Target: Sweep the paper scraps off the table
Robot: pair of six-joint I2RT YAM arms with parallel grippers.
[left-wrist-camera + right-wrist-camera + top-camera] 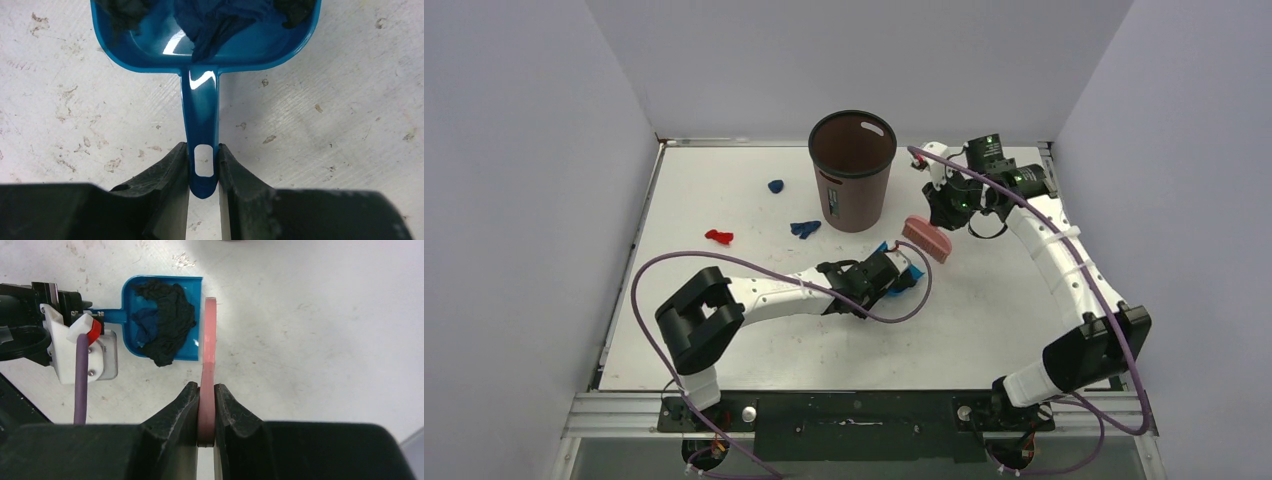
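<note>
Where the paper scraps (169, 320) lie: a big dark wad and a smaller blue one sit inside the dustpan (131, 290), with the dark one hanging over one edge. Three more are loose on the table (984, 330).
Loose scraps: a red scrap (719, 237) lies left of the bin, a blue scrap (805, 229) sits just beside the bin's foot, and another blue one lies farther back. All three are well apart from the dustpan.
Dustpan: blue plastic, lying on the table in front of the bin (852, 170), its open side turned toward the brush.
Left gripper (203, 167): pinching the dustpan's handle (200, 110) near its end, one finger pressed to each side at the hanging hole.
Right gripper (206, 395): clamped on the flat pink grip of the brush (209, 335), which runs straight out from between the fingers.
Brush: seen edge-on from the right wrist, its far end just beside the dustpan's open side. I cannot tell whether it touches the table.
Bin: dark brown and upright, at the back middle of the table. Its inside cannot be made out.
Table: white, scuffed and speckled.
</note>
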